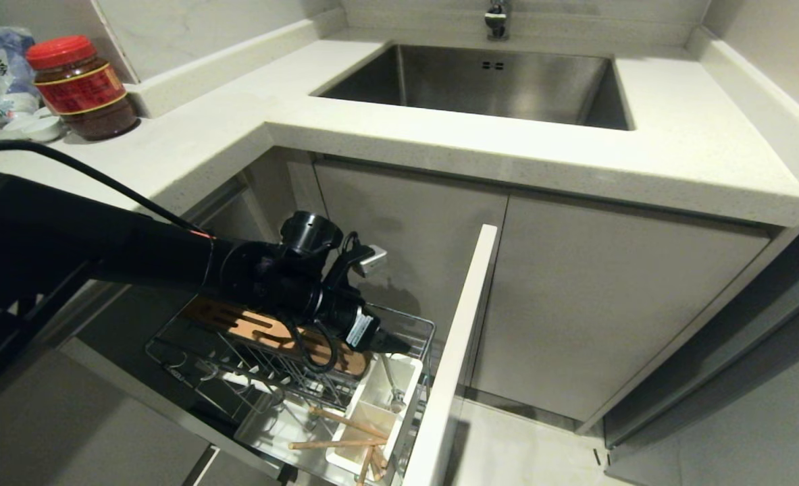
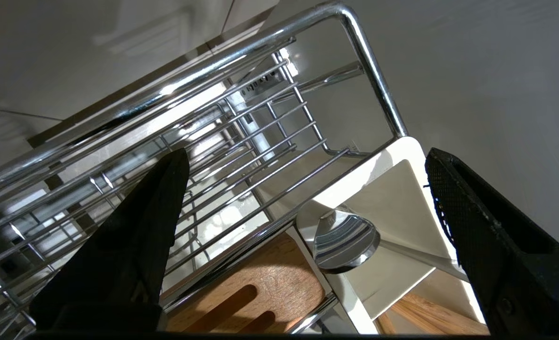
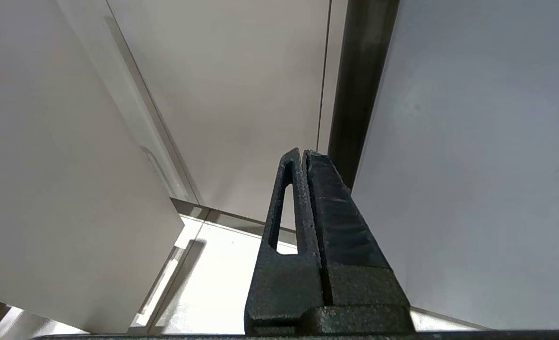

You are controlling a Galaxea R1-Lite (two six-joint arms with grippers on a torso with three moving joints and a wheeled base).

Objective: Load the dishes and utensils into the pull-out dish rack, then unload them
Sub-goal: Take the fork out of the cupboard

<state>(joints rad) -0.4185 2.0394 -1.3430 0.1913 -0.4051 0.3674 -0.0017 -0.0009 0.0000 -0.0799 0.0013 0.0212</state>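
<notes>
1. Head view: the left gripper [image 1: 399,345] hangs at lower centre over the pull-out dish rack [image 1: 291,364], above its white utensil box [image 1: 372,412]. The chopsticks [image 1: 342,439] lie at the bottom edge; the spoon [image 1: 391,385] stands in the box.
2. Left wrist view: the left gripper [image 2: 303,236] stands released, fingers [image 2: 137,245] wide apart; the spoon [image 2: 345,241] shows between them, untouched.
3. Right wrist view: the right gripper [image 3: 304,189] is clenched on nothing, beside cabinet panels [image 3: 241,94].

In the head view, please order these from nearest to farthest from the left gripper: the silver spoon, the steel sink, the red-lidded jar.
1. Slim silver metal spoon, just below the left gripper, in the white box.
2. Red-lidded glass jar, far on the counter's left.
3. Steel sink, far behind; close to the jar's rank.
</notes>
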